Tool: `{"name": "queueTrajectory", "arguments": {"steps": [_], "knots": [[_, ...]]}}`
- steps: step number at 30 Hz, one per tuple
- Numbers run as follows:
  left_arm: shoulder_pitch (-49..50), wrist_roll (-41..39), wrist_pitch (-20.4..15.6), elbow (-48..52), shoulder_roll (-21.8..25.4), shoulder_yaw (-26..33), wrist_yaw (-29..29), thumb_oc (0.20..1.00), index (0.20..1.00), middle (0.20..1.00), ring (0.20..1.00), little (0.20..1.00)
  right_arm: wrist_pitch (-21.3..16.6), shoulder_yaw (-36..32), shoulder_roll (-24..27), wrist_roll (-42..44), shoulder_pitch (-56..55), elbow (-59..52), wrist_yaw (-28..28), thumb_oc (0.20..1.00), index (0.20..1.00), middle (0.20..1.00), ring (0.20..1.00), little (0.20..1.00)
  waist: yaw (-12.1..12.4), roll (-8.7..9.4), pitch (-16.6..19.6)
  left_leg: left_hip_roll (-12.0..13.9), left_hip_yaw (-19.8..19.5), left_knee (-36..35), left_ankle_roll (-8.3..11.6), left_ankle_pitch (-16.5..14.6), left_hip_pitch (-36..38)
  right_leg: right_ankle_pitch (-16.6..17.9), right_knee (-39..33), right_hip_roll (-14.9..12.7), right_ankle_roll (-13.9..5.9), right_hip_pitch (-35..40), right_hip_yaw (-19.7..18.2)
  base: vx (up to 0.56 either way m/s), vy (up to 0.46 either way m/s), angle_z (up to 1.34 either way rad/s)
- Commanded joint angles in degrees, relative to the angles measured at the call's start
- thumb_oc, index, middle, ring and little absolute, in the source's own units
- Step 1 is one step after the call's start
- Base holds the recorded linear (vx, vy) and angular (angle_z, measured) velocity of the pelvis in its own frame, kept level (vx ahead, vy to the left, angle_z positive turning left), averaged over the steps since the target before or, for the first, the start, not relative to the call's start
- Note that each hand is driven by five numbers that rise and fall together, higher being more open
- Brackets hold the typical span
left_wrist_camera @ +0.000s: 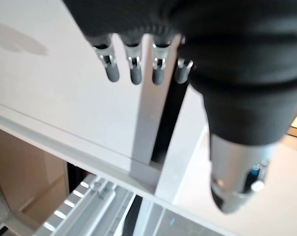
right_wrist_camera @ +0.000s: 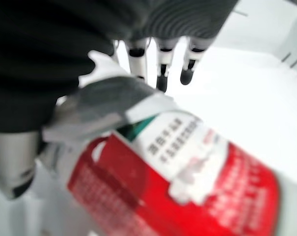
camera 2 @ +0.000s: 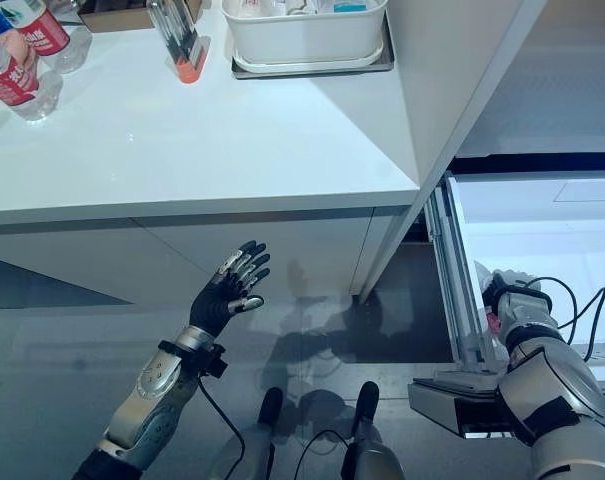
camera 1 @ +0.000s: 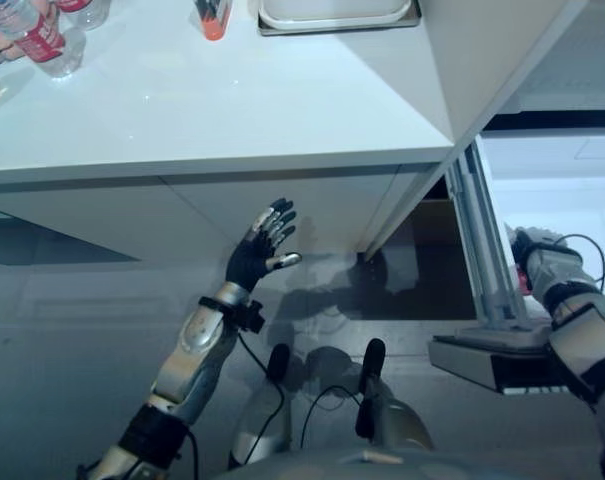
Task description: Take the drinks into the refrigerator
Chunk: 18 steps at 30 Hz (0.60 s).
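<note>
White counter (camera 2: 182,150) over grey floor (camera 2: 62,350), bottles (camera 2: 22,60) at its far-left edge

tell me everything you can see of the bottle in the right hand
The bottle is clear plastic with a red and white printed label wrapped round it. The right hand is opening its fingers and letting go of it past the open refrigerator door, over the white interior. From the head views only a sliver of red shows beside the hand. Its cap cannot be seen.

A white counter (camera 2: 212,150) spans the upper part of the scene, with white cabinet fronts (camera 2: 272,255) beneath it. Below lies a grey, glossy floor (camera 2: 62,380). A white tray (camera 2: 307,40) sits on the counter's far edge.
</note>
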<state>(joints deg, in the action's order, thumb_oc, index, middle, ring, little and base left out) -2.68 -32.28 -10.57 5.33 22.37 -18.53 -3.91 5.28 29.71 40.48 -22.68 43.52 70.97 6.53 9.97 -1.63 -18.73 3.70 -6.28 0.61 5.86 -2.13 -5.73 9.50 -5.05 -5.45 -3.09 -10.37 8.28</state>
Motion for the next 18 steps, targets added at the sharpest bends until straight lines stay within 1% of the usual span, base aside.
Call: {"name": "queueTrajectory", "arguments": {"steps": [1,4,5,6,7,8,10,11,12,13,15,18], "knots": [[-1.55,0.70,-4.38,6.20,0.16,1.64,0.22,1.000,1.000,1.000,1.000,1.000,-9.63,-1.16,-11.61,11.75,-1.81,-12.87,-0.04,1.000,1.000,1.000,1.000,1.000,1.73,-0.03,-4.36,-5.64,1.35,-2.85,-6.87,4.29,-3.93,-5.86,9.88,-2.50,-3.49,-2.15,-4.98,0.00,0.000,0.00],[-0.15,1.03,-4.40,5.41,1.00,3.34,0.28,1.000,1.000,1.000,1.000,1.000,-11.59,-9.41,-9.50,19.50,-8.90,-21.67,2.81,1.000,1.000,1.000,1.000,1.000,-0.04,0.95,-4.08,-5.76,2.15,-2.67,-7.10,3.68,-3.17,-5.87,10.15,-2.36,-3.55,-2.09,-5.74,0.00,0.008,-0.03],[-0.10,1.44,-4.47,4.95,0.92,3.48,0.47,1.000,1.000,1.000,1.000,1.000,-12.00,-11.34,-11.23,19.37,-12.25,-22.91,5.00,1.000,1.000,1.000,1.000,1.000,-0.56,1.03,-3.94,-5.79,2.43,-2.50,-7.21,3.35,-2.88,-5.90,10.22,-2.37,-3.58,-2.00,-5.97,0.01,0.031,-0.14],[0.63,2.60,-4.67,4.03,1.83,4.11,0.99,1.000,1.000,1.000,1.000,1.000,-12.51,-15.37,-10.86,22.17,-15.83,-30.80,5.09,1.000,1.000,1.000,1.000,1.000,-1.34,1.54,-3.57,-5.80,2.82,-2.47,-7.30,3.03,-2.29,-6.06,10.33,-2.28,-3.62,-1.76,-6.30,0.04,0.027,-0.19],[1.04,3.55,-4.56,3.05,2.22,5.21,1.15,1.000,1.000,1.000,1.000,1.000,-13.91,-19.17,-9.32,23.69,-19.93,-38.50,5.24,1.000,1.000,1.000,1.000,1.000,-2.39,2.05,-3.44,-5.78,3.21,-2.31,-7.38,2.44,-1.66,-6.48,10.69,-2.14,-3.67,-1.44,-6.57,0.03,0.011,-0.11],[1.39,3.85,-4.59,2.62,3.03,5.40,0.78,1.000,1.000,1.000,1.000,1.000,-14.87,-21.72,-8.00,24.83,-23.03,-42.17,4.15,1.000,1.000,1.000,1.000,1.000,-2.72,2.39,-2.99,-5.84,3.34,-2.15,-7.42,2.50,-1.79,-6.23,10.56,-2.17,-3.72,-1.54,-6.72,0.04,-0.008,-0.07],[1.81,6.12,-4.32,2.57,4.77,5.61,-0.01,1.000,1.000,1.000,1.000,1.000,-16.59,-28.47,-6.93,30.77,-27.94,-48.77,3.79,1.000,1.000,1.000,1.000,1.000,-4.13,3.08,-2.20,-5.82,3.52,-1.94,-7.54,1.71,-0.91,-6.93,10.85,-2.05,-3.79,-0.88,-6.92,0.05,-0.006,-0.05],[2.22,6.92,-4.20,2.74,5.56,5.69,-0.54,1.000,1.000,1.000,1.000,1.000,-17.43,-31.76,-6.43,32.13,-30.55,-51.94,3.43,1.000,1.000,1.000,1.000,1.000,-4.57,3.40,-1.59,-5.92,3.69,-2.01,-7.59,1.84,-0.89,-6.61,10.68,-2.05,-3.85,-1.01,-7.15,0.06,0.007,-0.06],[2.42,7.32,-3.94,2.11,6.28,5.67,-1.24,1.000,1.000,1.000,1.000,1.000,-18.48,-34.34,-6.21,34.36,-32.00,-53.10,3.22,1.000,1.000,1.000,1.000,1.000,-5.42,3.63,-0.97,-5.96,3.87,-1.99,-7.65,1.62,-0.57,-6.68,10.67,-1.98,-3.90,-0.81,-7.40,0.04,0.002,-0.07],[2.40,7.67,-3.79,1.68,6.80,5.45,-1.34,1.000,1.000,1.000,1.000,1.000,-18.69,-35.86,-6.39,35.56,-33.28,-55.34,2.80,1.000,1.000,1.000,1.000,1.000,-5.60,3.84,-0.45,-5.95,4.10,-1.96,-7.70,1.35,-0.20,-6.84,10.61,-1.91,-3.92,-0.53,-7.56,0.07,0.006,-0.08],[2.49,11.16,-3.38,2.44,8.95,5.50,-2.31,1.000,1.000,1.000,1.000,1.000,-19.50,-40.60,-5.56,38.34,-35.99,-61.13,2.09,1.000,1.000,1.000,1.000,1.000,-6.80,4.29,0.66,-5.83,4.71,-1.75,-7.71,0.77,0.53,-7.07,10.54,-1.70,-4.04,-0.04,-8.21,0.06,0.005,-0.12],[2.81,10.97,-3.27,3.20,10.18,5.19,-3.89,1.000,1.000,1.000,1.000,1.000,-20.63,-45.71,-3.82,41.04,-37.72,-62.14,1.78,1.000,1.000,1.000,1.000,1.000,-7.90,4.68,2.38,-5.65,5.77,-1.66,-7.77,-0.08,1.96,-7.21,10.39,-1.36,-4.24,0.65,-9.31,0.07,0.006,-0.14]]}}
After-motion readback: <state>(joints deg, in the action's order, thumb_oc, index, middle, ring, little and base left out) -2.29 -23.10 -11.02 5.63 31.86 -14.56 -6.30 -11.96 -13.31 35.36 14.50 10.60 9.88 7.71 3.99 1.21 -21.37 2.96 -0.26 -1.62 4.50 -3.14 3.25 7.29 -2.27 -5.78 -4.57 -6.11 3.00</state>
